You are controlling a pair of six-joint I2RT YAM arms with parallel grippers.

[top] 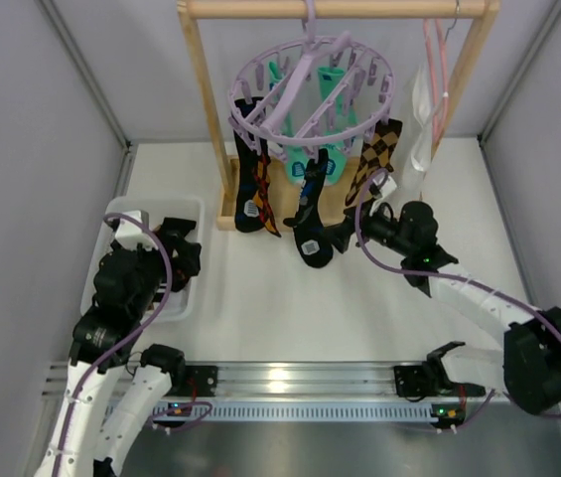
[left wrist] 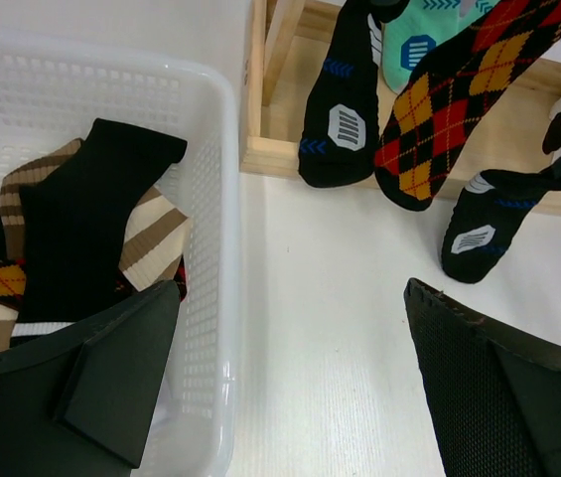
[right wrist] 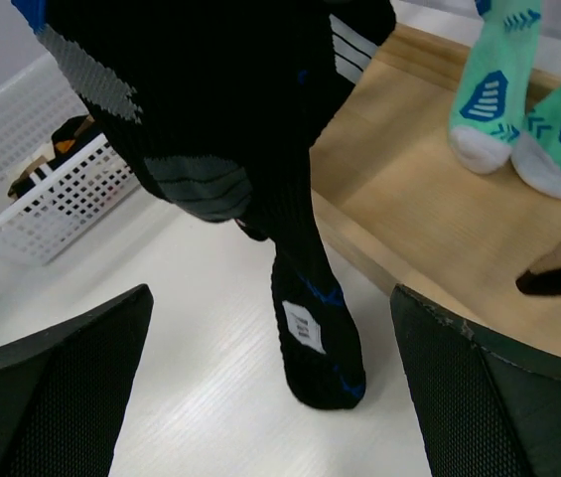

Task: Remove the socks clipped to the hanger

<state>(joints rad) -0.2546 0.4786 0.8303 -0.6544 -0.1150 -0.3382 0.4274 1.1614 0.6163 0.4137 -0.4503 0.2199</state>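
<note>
The lavender ring hanger (top: 310, 84) hangs from the wooden rail. Clipped socks dangle from it: black with orange-red pattern (top: 258, 194), black-blue (top: 310, 224), teal (top: 343, 159) and brown-black check (top: 374, 154). My right gripper (top: 345, 237) is open and low, just right of the black-blue sock's toe (right wrist: 322, 343), which hangs between its open fingers in the right wrist view (right wrist: 270, 397). My left gripper (top: 176, 253) is open and empty over the right rim of the basket (left wrist: 290, 397). The patterned sock (left wrist: 439, 119) and the black-blue socks (left wrist: 345, 109) hang ahead of it.
A white basket (top: 189, 205) at the left holds several removed socks (left wrist: 81, 219). The wooden rack has a post (top: 201, 109) and a base board (right wrist: 429, 199). A thin pink wire hanger (top: 434, 70) with a white item hangs at the rail's right end. Grey walls stand on both sides.
</note>
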